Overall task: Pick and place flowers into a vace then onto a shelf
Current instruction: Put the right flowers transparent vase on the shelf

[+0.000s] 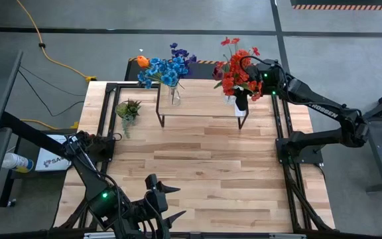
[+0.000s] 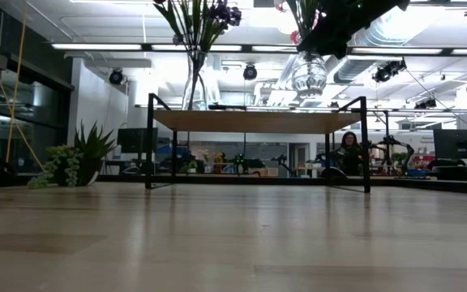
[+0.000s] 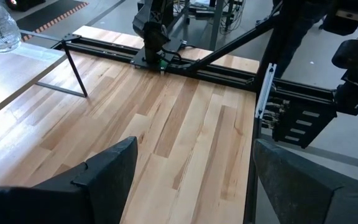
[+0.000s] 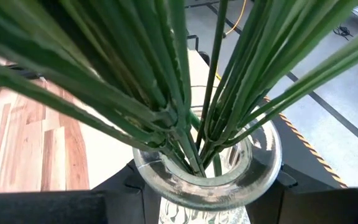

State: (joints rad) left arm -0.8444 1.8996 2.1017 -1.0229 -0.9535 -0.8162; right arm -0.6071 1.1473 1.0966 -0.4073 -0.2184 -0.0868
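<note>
The shelf [image 1: 201, 107] [image 2: 258, 121] stands at the table's far middle. On its left end a clear glass vase [image 1: 175, 97] [image 2: 194, 81] holds blue, purple and orange flowers [image 1: 164, 68]. My right gripper [image 1: 241, 99] [image 4: 207, 186] is shut on a second glass vase [image 2: 308, 73] of red flowers [image 1: 237, 66] over the shelf's right end. In the low view this vase's bottom hangs a little above the board. My left gripper [image 1: 168, 202] [image 3: 194, 162] waits open over the table's near edge, touching nothing. My right gripper pinches the glass vase at its neck [image 4: 166, 199], just under the thick rim [image 4: 260, 168], one finger [image 4: 120, 183] on each side. It comes from the table's right side. The vase stays upright, its bottom clear of the shelf, green stems [image 4: 185, 118] fanning out of its mouth.
A small spiky green plant [image 1: 128, 109] [image 2: 75, 158] sits on the table left of the shelf. Black rails [image 1: 280, 126] run along the table's sides. Bare wood [image 1: 197, 166] stretches between the shelf and the left arm. A person [image 2: 349, 150] sits far behind the table.
</note>
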